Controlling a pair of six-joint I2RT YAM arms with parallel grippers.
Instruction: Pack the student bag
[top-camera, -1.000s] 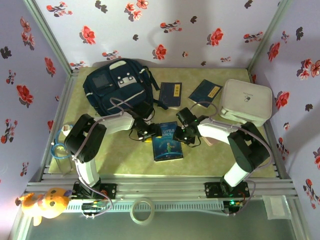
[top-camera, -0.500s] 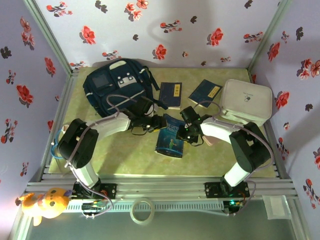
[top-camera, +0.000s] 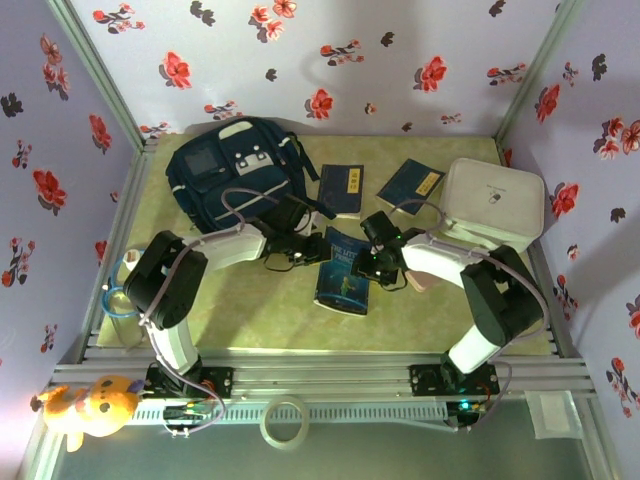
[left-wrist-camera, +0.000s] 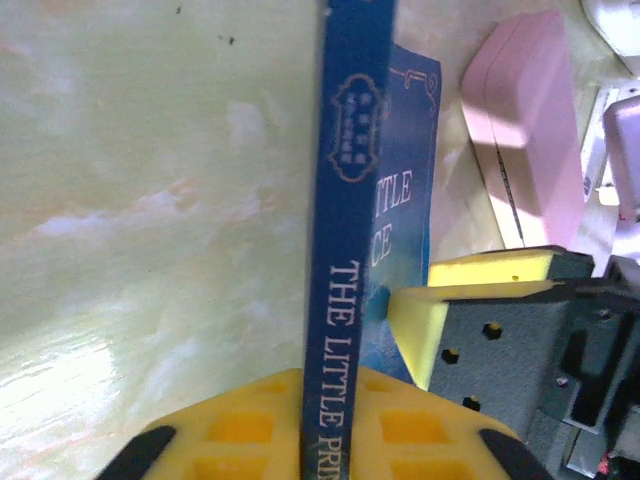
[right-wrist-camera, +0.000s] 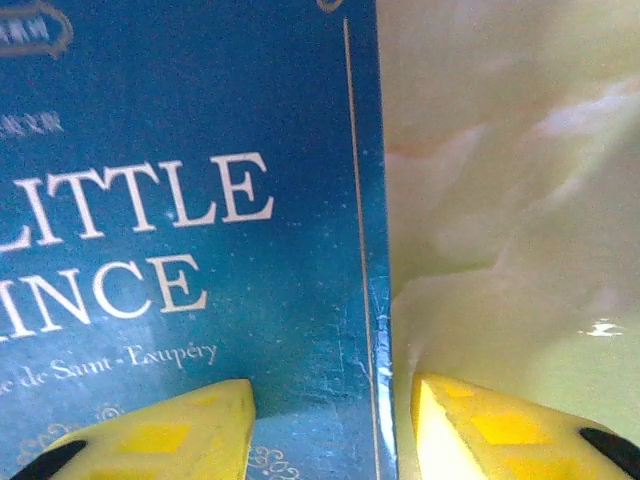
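The student bag (top-camera: 238, 168) lies far left on the bench (top-camera: 250, 310), with bare bench nearer. The left wrist view shows the left jaws narrow, pinching the book (top-camera: 343, 272) by its spine. The right jaws stand apart, straddling its right edge near a pink case (left-wrist-camera: 525, 130).

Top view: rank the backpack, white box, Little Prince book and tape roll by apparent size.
1. Backpack
2. White box
3. Little Prince book, tilted, so foreshortened
4. Tape roll

student bag (top-camera: 228, 170) back left, book (top-camera: 343, 278) before it, box (top-camera: 492, 203) right
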